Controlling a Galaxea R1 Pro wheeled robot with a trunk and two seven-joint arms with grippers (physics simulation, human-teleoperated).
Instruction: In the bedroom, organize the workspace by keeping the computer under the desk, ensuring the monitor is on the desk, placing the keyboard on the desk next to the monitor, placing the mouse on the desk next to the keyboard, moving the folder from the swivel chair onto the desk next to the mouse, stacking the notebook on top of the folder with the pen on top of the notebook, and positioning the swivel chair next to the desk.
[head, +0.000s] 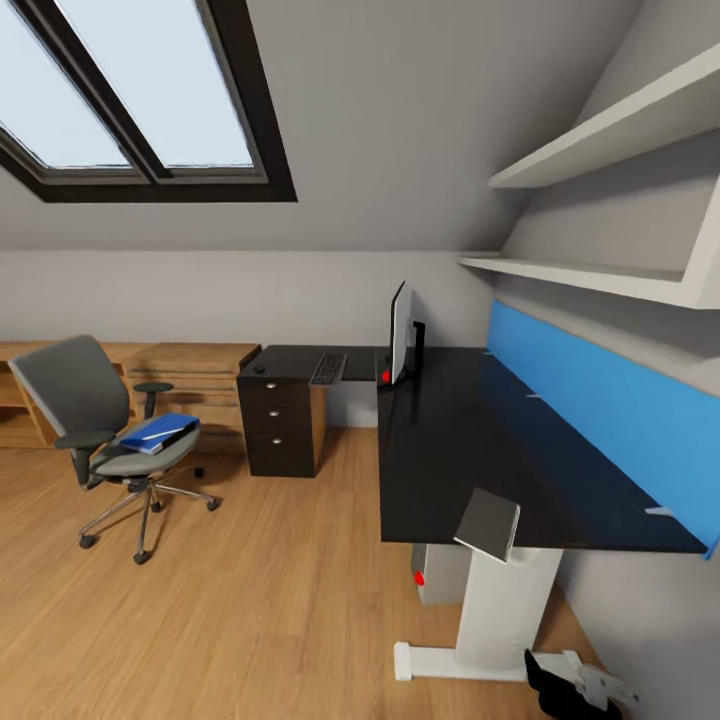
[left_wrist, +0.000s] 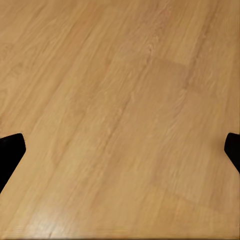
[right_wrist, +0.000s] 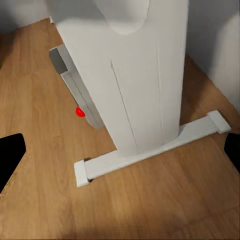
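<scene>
— Hovering where, exactly?

— Low, near the frame's bottom. My right gripper (right_wrist: 120, 150) points at the desk's white leg (right_wrist: 142, 75), fingers wide apart, nothing between them. My left gripper (left_wrist: 120, 150) is spread just as wide over bare floor (left_wrist: 120, 100), also empty.

— And the work?

— Nearest, at lower centre, the notebook (head: 488, 524) hangs tilted over the desk (head: 470, 440) edge. Beyond it, mid-frame, the monitor (head: 401, 332) stands edge-on, the keyboard (head: 328, 368) left of it. At the left, the folder (head: 160, 432) lies on the chair (head: 100, 420), with what may be the pen on top of it.

— Risks?

— That notebook, I judge. If my arm brushes the desk edge, it could slide off. Also, the chair rolls, so pushing on the folder could send it away.
</scene>
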